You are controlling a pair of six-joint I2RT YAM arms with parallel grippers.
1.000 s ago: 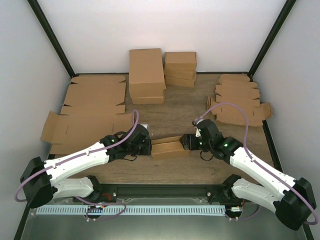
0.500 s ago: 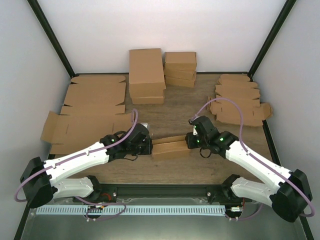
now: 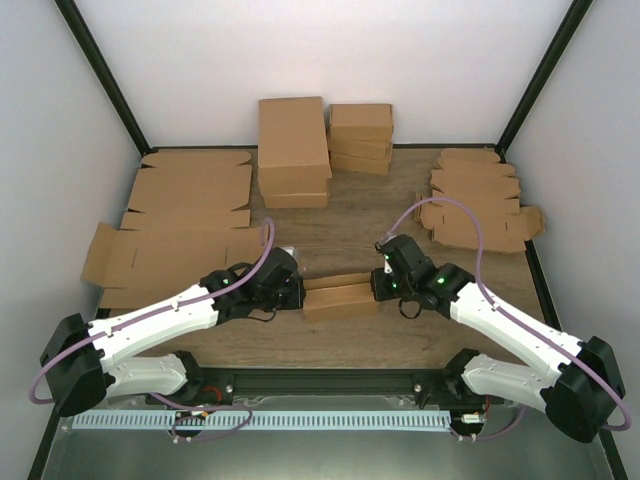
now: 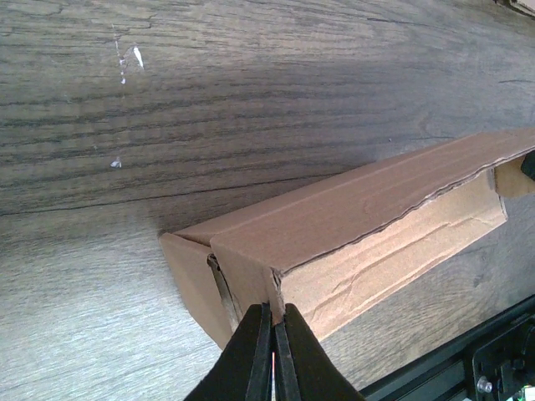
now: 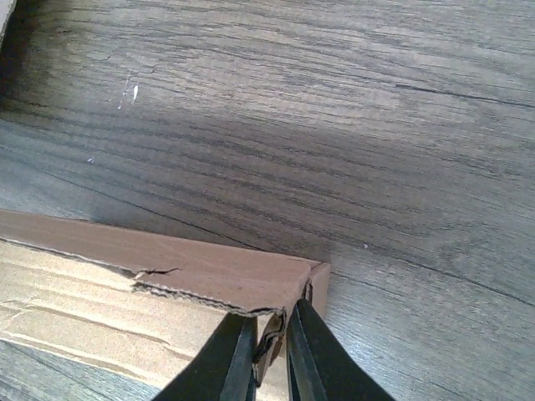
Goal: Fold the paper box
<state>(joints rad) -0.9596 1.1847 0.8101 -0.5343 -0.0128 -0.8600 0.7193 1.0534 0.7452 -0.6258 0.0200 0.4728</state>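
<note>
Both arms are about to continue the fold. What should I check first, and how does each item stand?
1. Left gripper pinches one end of the paper box: ok.
2. Right gripper pinches the opposite end: not yet, fingers still part open.
3. Box down on the table: ok.
4. Cardboard undamaged: not ok, ragged tear along a long edge.
5. End flaps locked in place: cannot tell.

The small brown cardboard box [image 3: 340, 297] lies front-centre on the wooden table [image 3: 345, 225]. Stacked bigger brown boxes [image 3: 293, 150] stand behind it, large flat cardboard sheets [image 3: 180, 235] lie left, and small die-cut cardboard blanks [image 3: 478, 200] lie right.
</note>
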